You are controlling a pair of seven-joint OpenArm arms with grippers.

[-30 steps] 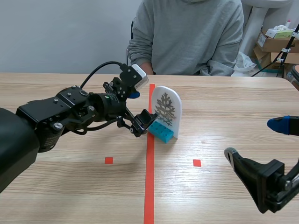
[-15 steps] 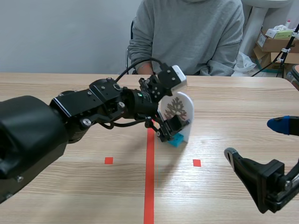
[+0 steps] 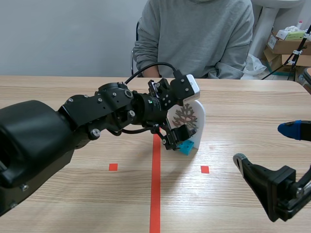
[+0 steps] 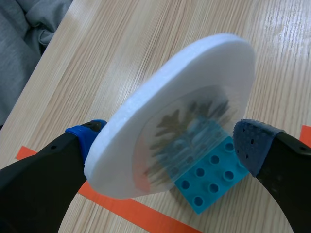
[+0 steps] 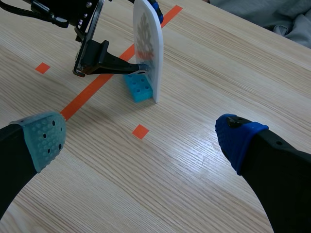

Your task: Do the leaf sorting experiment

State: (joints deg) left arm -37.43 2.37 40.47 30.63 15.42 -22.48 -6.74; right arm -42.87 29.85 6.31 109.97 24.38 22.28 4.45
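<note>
Scene view first: the left arm reaches in across the red tape line [image 3: 155,194], and the left gripper [image 3: 183,132] has its fingers part open around a white arch-shaped foam card [image 3: 197,119] with a brownish leaf printed on it. The card is plugged into a turquoise studded toy brick [image 3: 186,147]. The card and brick sit just to the right of the tape line, mid-way across the light wooden surface [image 3: 218,204]. Honestly can't tell if the brick is resting on the wood or held a hair above it. The right gripper [image 3: 267,145] hangs low at the near right, fingers spread wide with nothing in them, well apart from the card. A person [image 3: 194,34] in a grey sweatshirt sits across the surface. Left wrist view: the card [image 4: 194,73] fills the gap between the fingers. One blue pad [image 4: 85,136] is by its edge, and the other is right at the opposite edge by the brick's [image 4: 214,179] corner. Right wrist view: the fingers are spread, one pad grey-green and one blue, with the card [image 5: 148,43] standing nearly edge-on well ahead of them.
</note>
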